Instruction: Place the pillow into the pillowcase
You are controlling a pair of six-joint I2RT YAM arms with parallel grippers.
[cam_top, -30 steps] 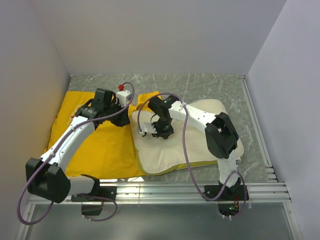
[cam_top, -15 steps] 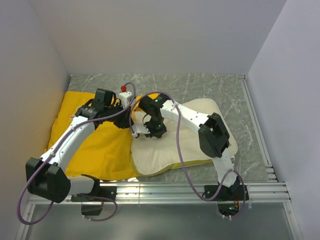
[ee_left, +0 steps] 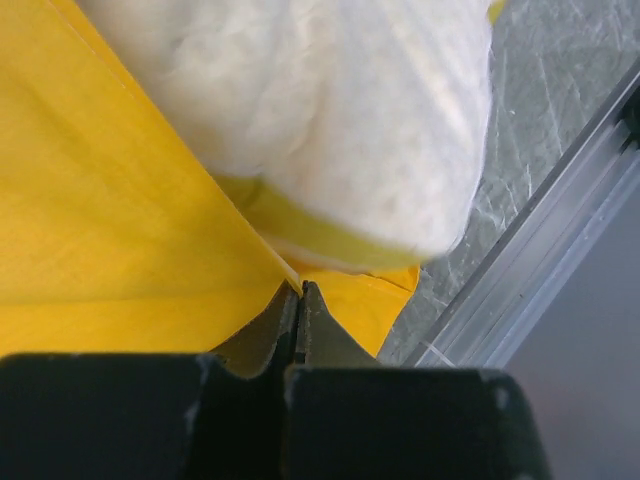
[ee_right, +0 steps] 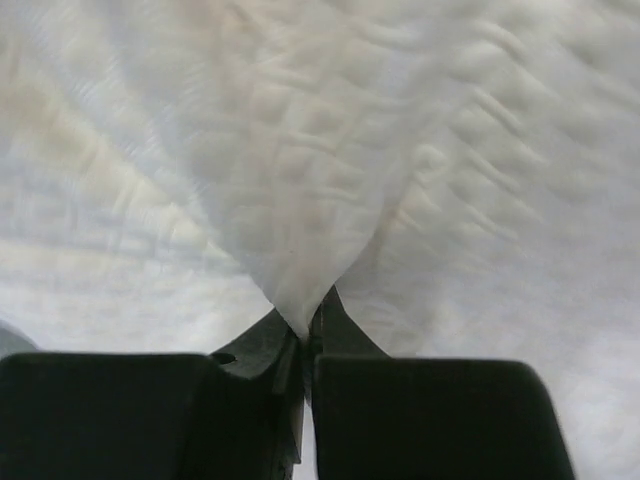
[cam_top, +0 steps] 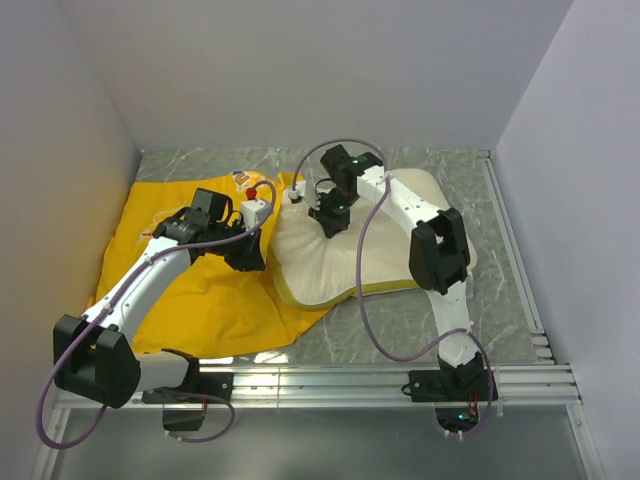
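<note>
The cream-white pillow (cam_top: 385, 245) lies bunched at the table's middle right, its left end over the yellow pillowcase (cam_top: 190, 290), which is spread at the left. My right gripper (cam_top: 330, 218) is shut on a pinched fold of the pillow's top fabric (ee_right: 300, 200) near its far left end; its fingertips (ee_right: 335, 315) clamp the fold. My left gripper (cam_top: 250, 256) is shut on an edge of the pillowcase (ee_left: 110, 200) beside the pillow's left end (ee_left: 340, 120). The pillow's yellowish side edge (ee_left: 330, 235) shows just above the left gripper (ee_left: 298, 292).
Grey marble tabletop (cam_top: 430, 170) between white walls at left, back and right. An aluminium rail (cam_top: 400, 380) runs along the near edge and also shows in the left wrist view (ee_left: 530, 270). A printed corner of the pillowcase (cam_top: 245, 180) peeks out at the back.
My right gripper first slid left, then pulled back and to the right, bunching and lifting the pillow's left end. My left gripper moved nearer with the pillowcase edge.
</note>
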